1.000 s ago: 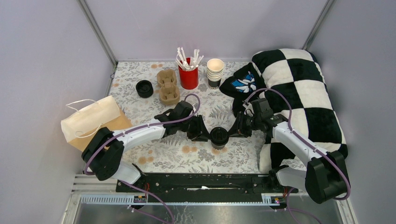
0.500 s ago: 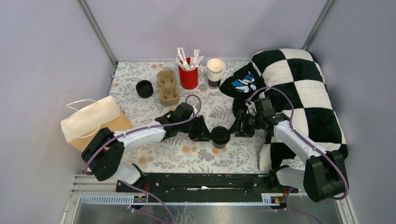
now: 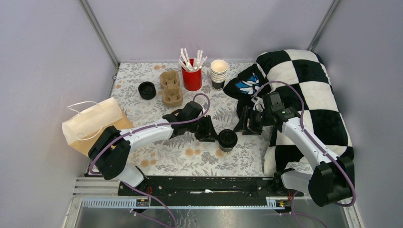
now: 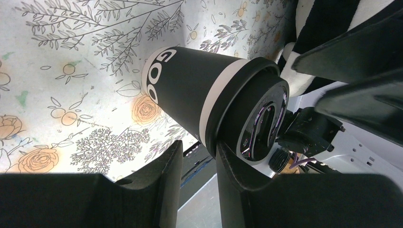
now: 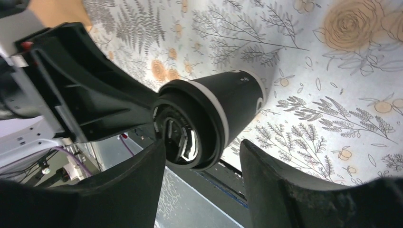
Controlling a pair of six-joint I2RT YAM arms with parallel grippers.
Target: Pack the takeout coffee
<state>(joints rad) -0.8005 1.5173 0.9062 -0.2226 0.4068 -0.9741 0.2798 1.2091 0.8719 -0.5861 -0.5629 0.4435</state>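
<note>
One takeout coffee cup [image 3: 227, 139], black with a white band and a black lid, stands mid-table. A second lidded cup [image 3: 147, 90] stands at the back left. My left gripper [image 3: 207, 129] is just left of the middle cup. In the left wrist view its jaws [image 4: 199, 147] are narrowly open, with the cup [image 4: 204, 95] just beyond the tips and one finger [image 4: 233, 175] against the lid rim. My right gripper [image 3: 247, 121] is open to the cup's right. In the right wrist view [image 5: 202, 145] the cup [image 5: 209, 118] sits ahead of its spread fingers.
A cardboard cup carrier [image 3: 171, 88], a red cup of white sticks [image 3: 192, 76] and a stack of lidless cream cups [image 3: 218, 73] stand at the back. A paper bag [image 3: 95, 124] lies left. A checkered cushion [image 3: 309, 99] fills the right side.
</note>
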